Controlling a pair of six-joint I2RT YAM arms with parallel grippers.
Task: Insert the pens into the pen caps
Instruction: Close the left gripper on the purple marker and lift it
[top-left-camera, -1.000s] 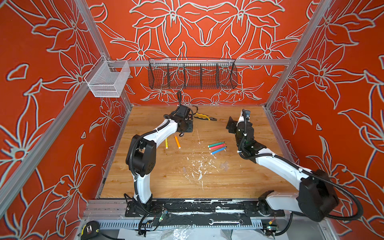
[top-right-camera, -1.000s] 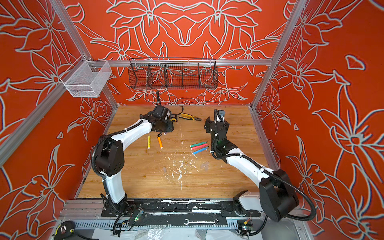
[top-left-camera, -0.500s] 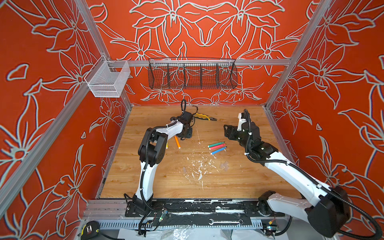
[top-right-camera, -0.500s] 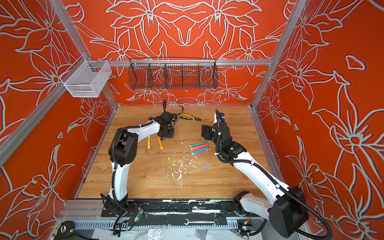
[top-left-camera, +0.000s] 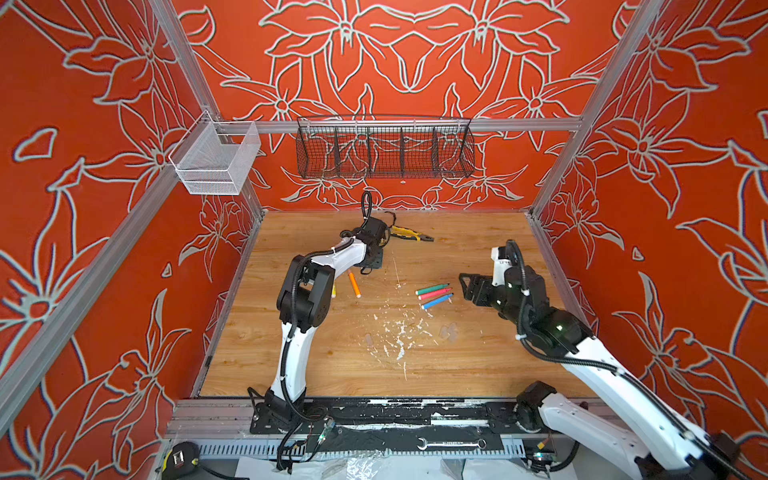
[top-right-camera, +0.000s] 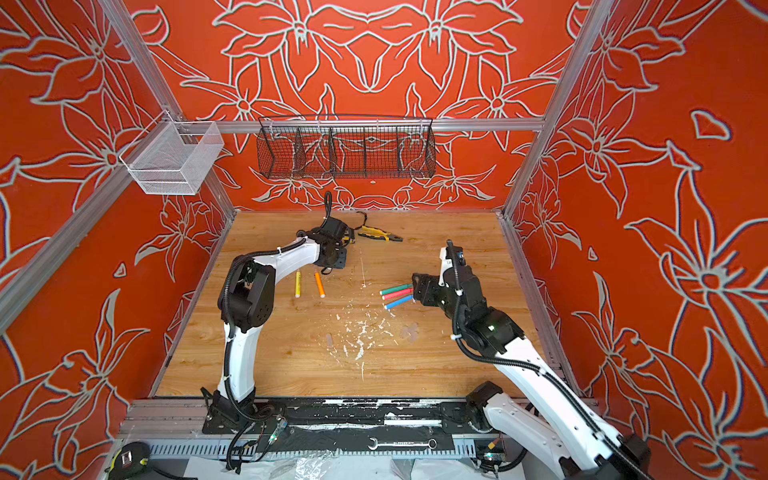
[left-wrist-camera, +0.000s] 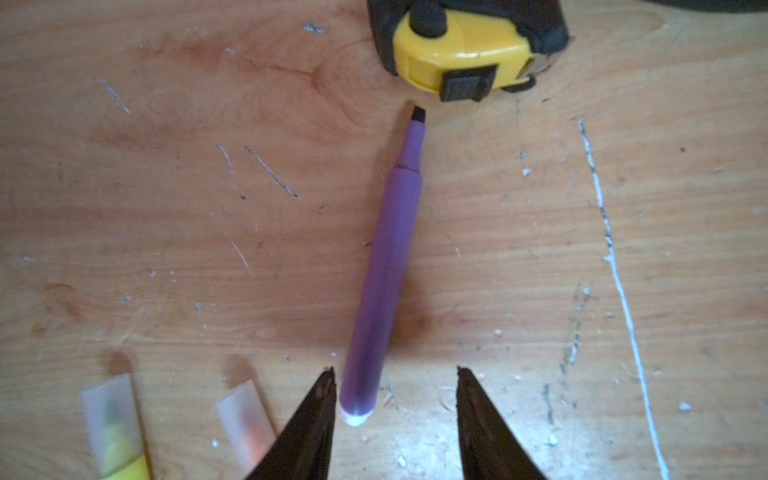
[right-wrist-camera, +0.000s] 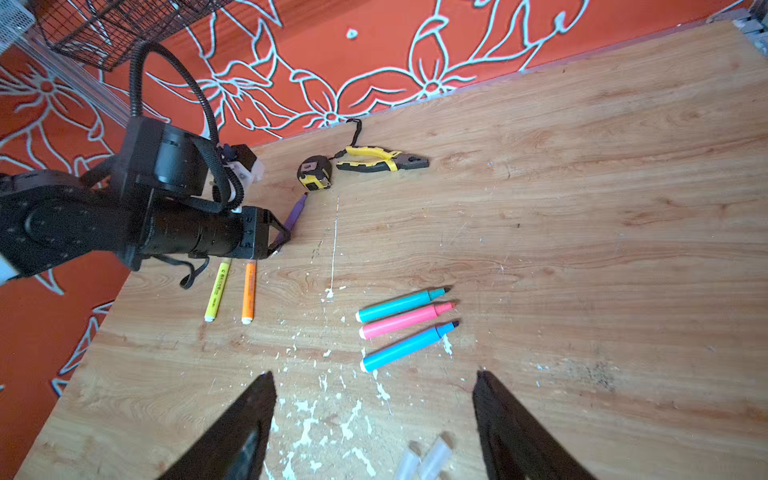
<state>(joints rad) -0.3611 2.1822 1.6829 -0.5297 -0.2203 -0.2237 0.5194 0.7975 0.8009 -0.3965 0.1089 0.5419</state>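
A: Left jaws?
B: Part open, straddling the back end of the purple pen. One finger sits just beside the barrel, can't tell if it touches; the other stands clear. Nothing gripped, pen lies flat on the worktop.
A: Its tip?
B: Bare and dark, pointing at the tape measure, just short of it. Pliers lie beside the tape measure, toward the back.
A: Right jaws?
B: Wide, empty, hanging above the worktop just right of three pens.
A: Which three?
B: Green pen, pink pen, blue pen. Side by side, nearly parallel, close but apart, all tips bare, whitish ends toward the left in both top views.
A: Loose caps?
B: Two clear caps lie together on the worktop, nearer the front than the blue pen; the right wrist view shows them between the right jaws. A top view shows what looks like one more cap, alone among the white flecks, mid worktop.
A: Yellow and orange?
B: Yellow pen and orange pen lie next to each other just in front of the left jaws, their tips inside frosted caps
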